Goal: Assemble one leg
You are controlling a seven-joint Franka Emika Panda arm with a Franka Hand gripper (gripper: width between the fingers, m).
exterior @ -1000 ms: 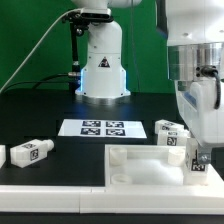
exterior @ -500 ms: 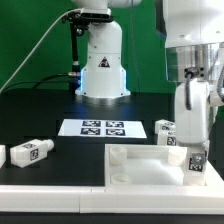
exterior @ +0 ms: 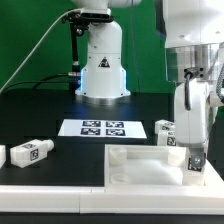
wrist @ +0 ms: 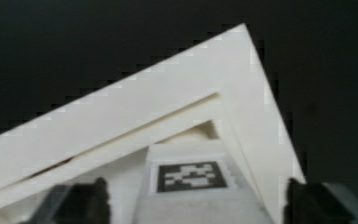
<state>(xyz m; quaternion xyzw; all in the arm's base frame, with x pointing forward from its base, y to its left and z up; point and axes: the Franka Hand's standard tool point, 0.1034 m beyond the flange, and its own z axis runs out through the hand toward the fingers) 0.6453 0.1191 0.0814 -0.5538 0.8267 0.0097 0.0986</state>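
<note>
A black counter (exterior: 40, 115) carries the marker board (exterior: 104, 127), a thin flat white sheet printed with four black-and-white tags, lying near the middle. Nearer the camera, toward the exterior view's right, lies a large flat white square piece (exterior: 135, 166) with raised edges and a recessed pocket, its pointed corner (wrist: 229, 60) filling the wrist view against the dark surface. A green backdrop (exterior: 25, 40) hangs behind the counter.

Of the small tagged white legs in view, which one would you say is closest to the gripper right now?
The leg directly below the gripper, on the exterior view's right over the large white piece. The leg behind the arm and the leg at far left are farther away.
</note>
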